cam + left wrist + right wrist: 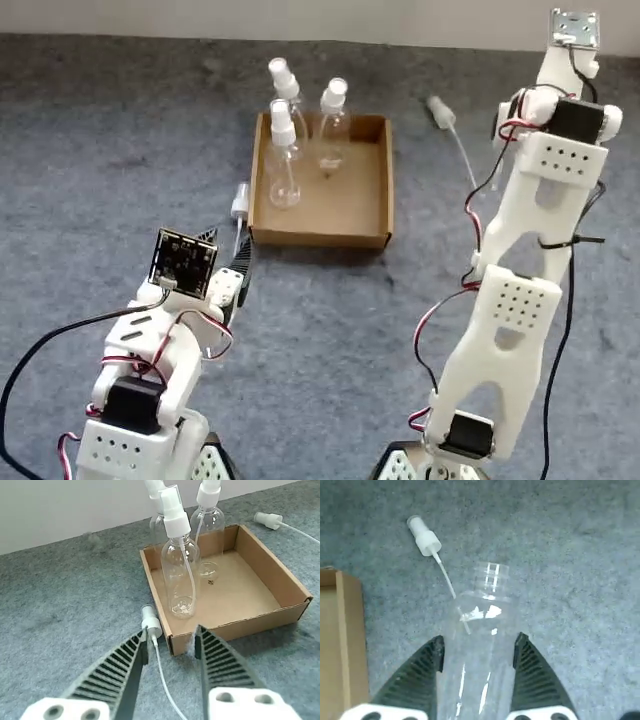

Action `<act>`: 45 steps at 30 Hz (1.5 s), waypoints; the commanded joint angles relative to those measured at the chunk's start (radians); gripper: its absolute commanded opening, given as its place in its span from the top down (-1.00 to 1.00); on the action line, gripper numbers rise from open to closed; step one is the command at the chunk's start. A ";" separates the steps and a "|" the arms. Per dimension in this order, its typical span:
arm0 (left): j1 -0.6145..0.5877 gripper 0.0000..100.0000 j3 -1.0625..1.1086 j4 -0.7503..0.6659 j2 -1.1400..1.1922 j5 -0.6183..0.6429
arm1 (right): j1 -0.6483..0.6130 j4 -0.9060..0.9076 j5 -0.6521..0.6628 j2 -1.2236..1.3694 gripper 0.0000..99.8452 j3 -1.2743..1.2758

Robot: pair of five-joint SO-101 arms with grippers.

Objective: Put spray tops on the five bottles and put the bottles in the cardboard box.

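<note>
— Why grip the bottle (487, 605) low?
— My right gripper (479, 640) clamps its body, leaving the neck free. My left gripper (171, 635) gapes at a spray top (151, 623) beside the cardboard box (280, 580).

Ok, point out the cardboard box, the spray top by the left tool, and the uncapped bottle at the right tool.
cardboard box (320, 238), high view, near wall.
spray top (149, 621), left wrist view, white head.
uncapped bottle (487, 611), right wrist view, clear shoulder.
</note>
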 commanded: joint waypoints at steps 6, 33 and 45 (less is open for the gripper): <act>-0.013 0.77 -0.007 -0.023 -0.005 -0.003 | -0.090 -0.035 0.101 -0.651 0.99 0.975; -0.010 0.77 -0.007 -0.021 -0.005 -0.003 | -0.602 -0.519 0.354 -1.356 0.35 2.290; -0.010 0.77 -0.005 -0.021 -0.004 -0.003 | -0.320 -0.406 0.350 -1.247 0.33 1.727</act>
